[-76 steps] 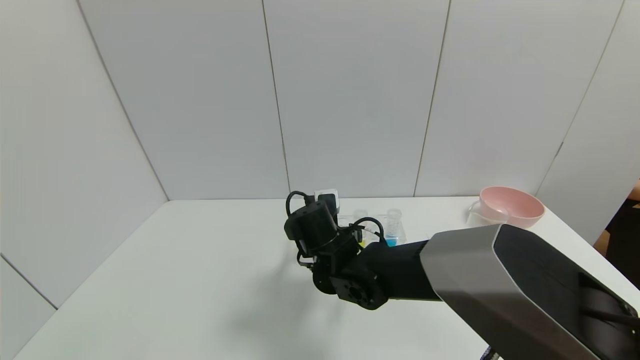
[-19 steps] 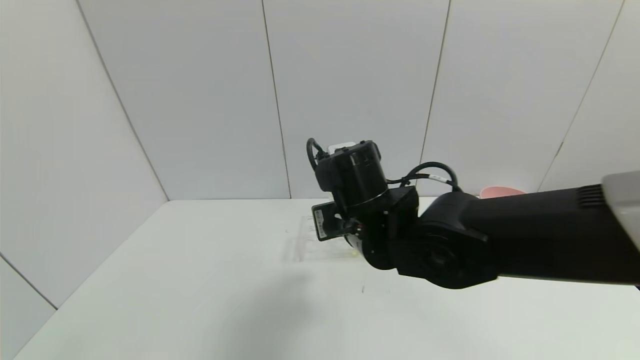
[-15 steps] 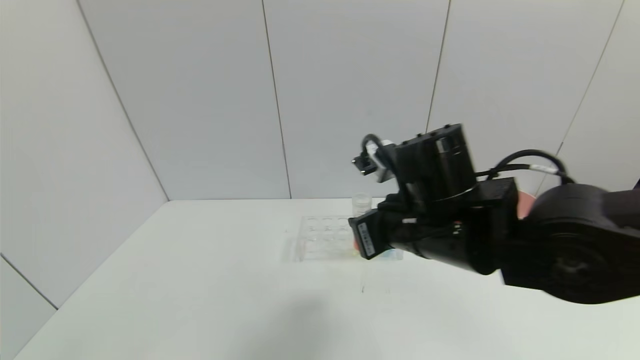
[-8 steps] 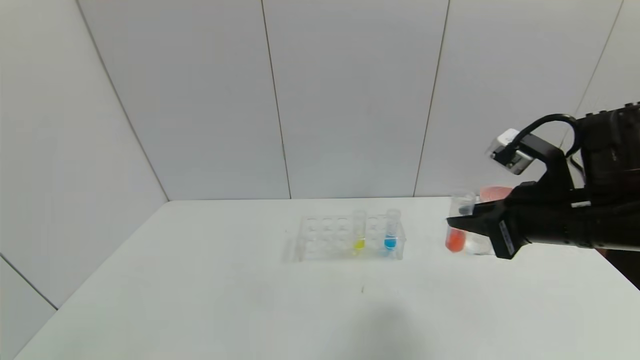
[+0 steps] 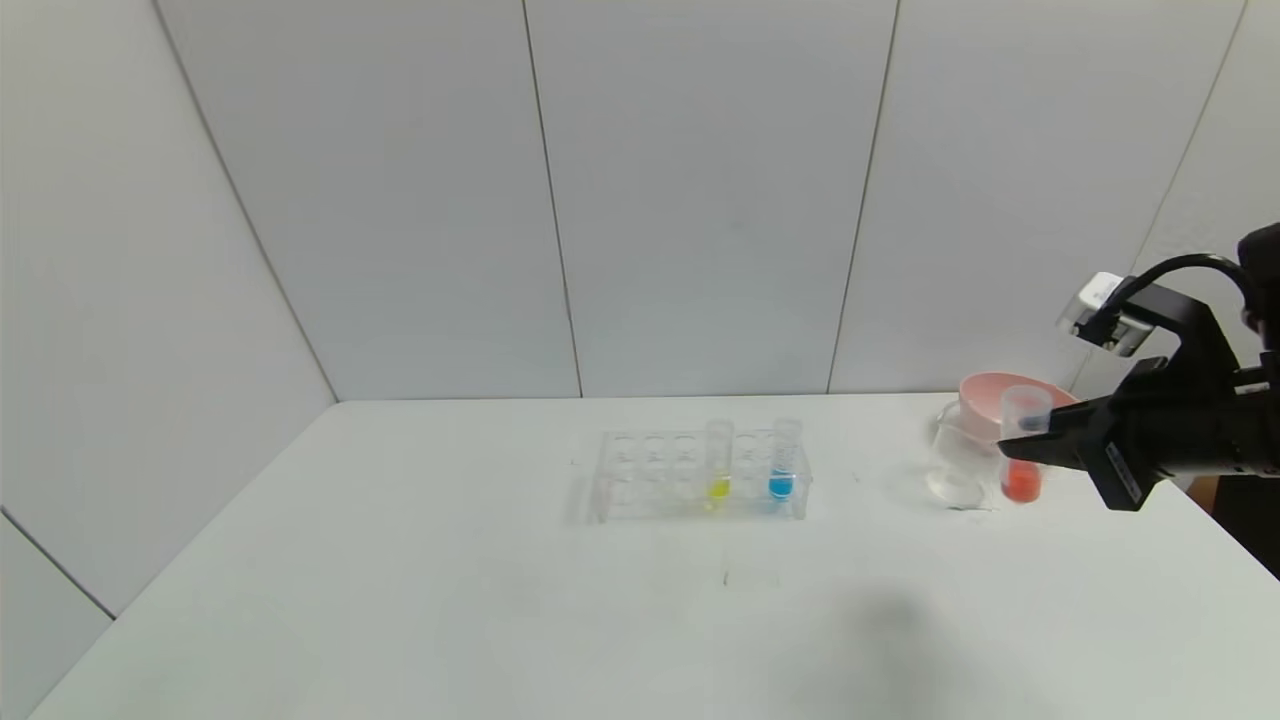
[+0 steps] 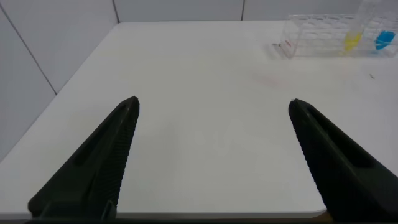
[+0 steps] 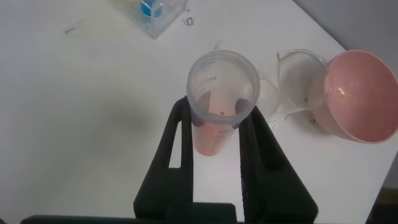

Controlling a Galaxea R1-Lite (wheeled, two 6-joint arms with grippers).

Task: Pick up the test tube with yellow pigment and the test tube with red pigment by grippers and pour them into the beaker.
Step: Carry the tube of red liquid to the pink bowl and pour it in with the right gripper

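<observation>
My right gripper (image 5: 1028, 447) is shut on the test tube with red pigment (image 5: 1022, 446) and holds it upright above the table, just right of the clear beaker (image 5: 958, 460). In the right wrist view the tube (image 7: 219, 106) sits between the two black fingers (image 7: 180, 149), beside the beaker (image 7: 301, 78). The test tube with yellow pigment (image 5: 719, 463) stands in the clear rack (image 5: 640, 478) at mid table. My left gripper (image 6: 214, 106) is open and empty in front of the table's near edge, out of the head view.
A blue-liquid tube (image 5: 784, 461) stands in the rack right of the yellow one. A pink bowl (image 5: 1030, 400) sits behind the beaker near the table's right edge. Grey wall panels close the back and sides.
My right arm has lifted the red tube out of the rack and carried it right, from left of the beaker to just right of it. The rack now shows unblocked.
</observation>
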